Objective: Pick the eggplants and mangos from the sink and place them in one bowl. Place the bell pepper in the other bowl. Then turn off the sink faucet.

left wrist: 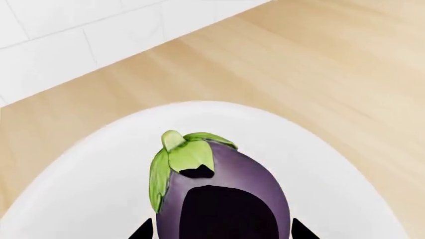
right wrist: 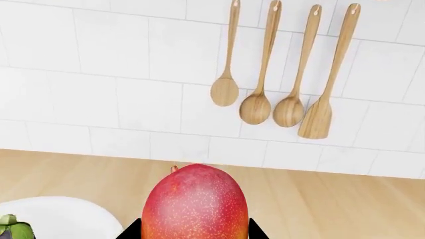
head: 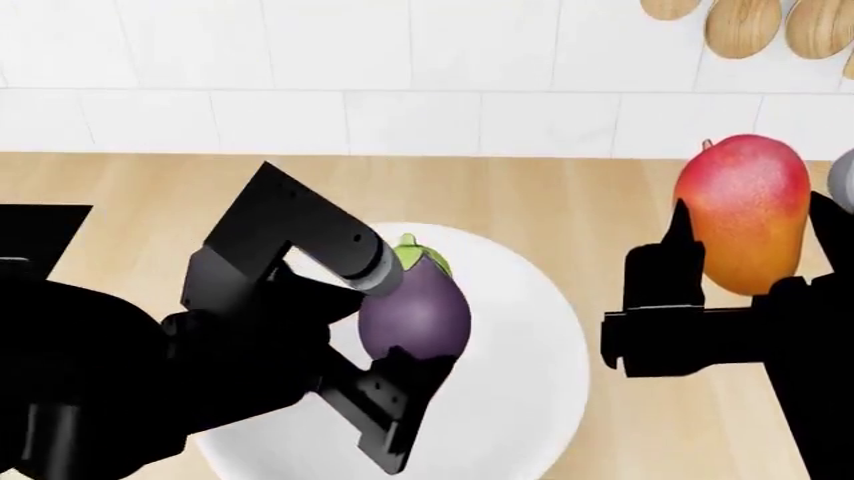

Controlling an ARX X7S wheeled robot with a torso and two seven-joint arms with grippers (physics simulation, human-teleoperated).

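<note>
A dark purple eggplant (left wrist: pixel 265 174) with a green cap sits between the fingers of my left gripper (left wrist: pixel 222 231), which is shut on it. It hangs over the wide white bowl (left wrist: pixel 93 179), and the head view shows it (head: pixel 427 305) above the bowl (head: pixel 534 350). To the right of the bowl, my right gripper (right wrist: pixel 194 231) is shut on the red-to-yellow mango (right wrist: pixel 196 199) and holds it (head: pixel 745 215) up above the counter. The right wrist view catches the bowl's edge (right wrist: pixel 59 214). The sink, the bell pepper, the sink faucet and the other bowl are out of view.
A light wooden counter (head: pixel 561 195) runs back to a white tiled wall (head: pixel 400 60). Several wooden spoons (right wrist: pixel 289 74) hang on that wall above the right side. A small grey shape (head: pixel 843 175) shows at the head view's right edge.
</note>
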